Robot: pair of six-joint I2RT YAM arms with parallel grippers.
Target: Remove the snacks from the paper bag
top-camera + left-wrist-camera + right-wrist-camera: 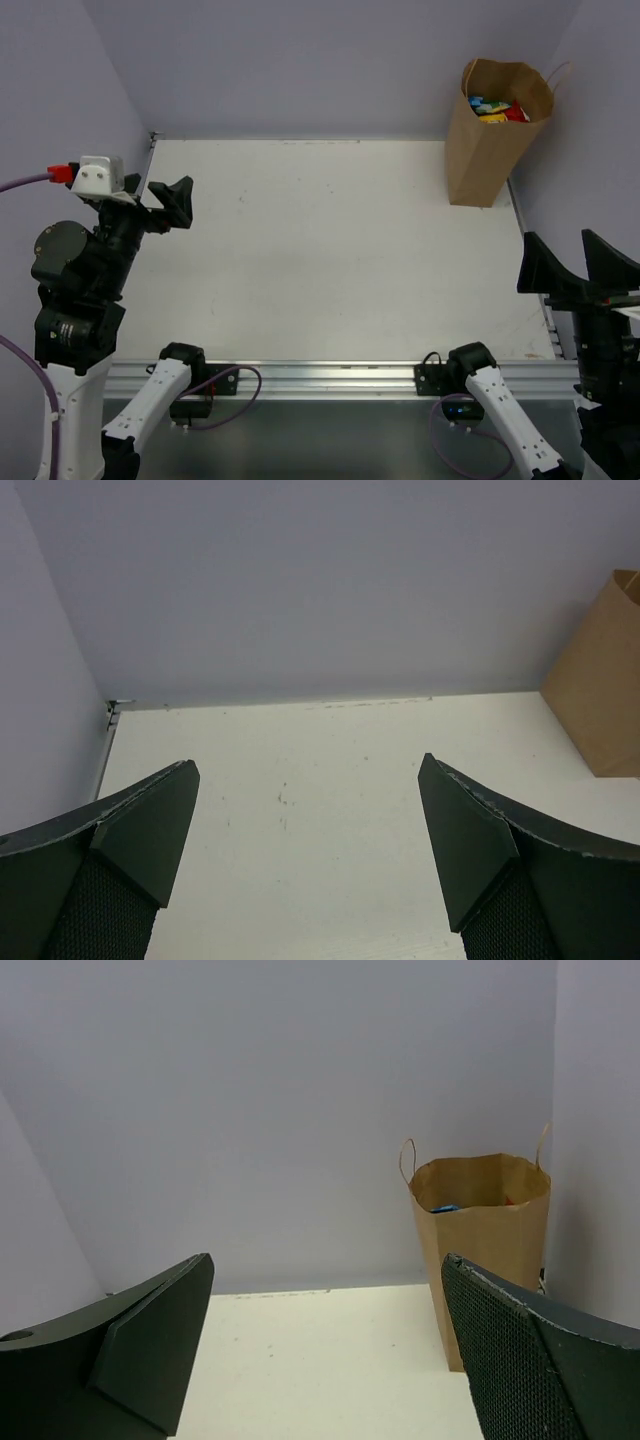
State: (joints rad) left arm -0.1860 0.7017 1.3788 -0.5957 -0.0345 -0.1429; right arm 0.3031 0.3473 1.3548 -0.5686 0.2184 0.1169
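The brown paper bag (487, 150) stands upright at the far right corner of the white table (330, 250). Snack packets (497, 108) in blue, yellow and red show inside its open top. The bag also shows in the right wrist view (490, 1250), with a blue packet (446, 1208) at its rim, and at the right edge of the left wrist view (605, 690). My left gripper (172, 205) is open and empty at the table's left side. My right gripper (575, 268) is open and empty at the near right, well short of the bag.
Lilac walls close the table at the back and both sides. An aluminium rail (330, 378) with the arm bases runs along the near edge. A white camera block (100, 176) with a red plug sits on the left wrist.
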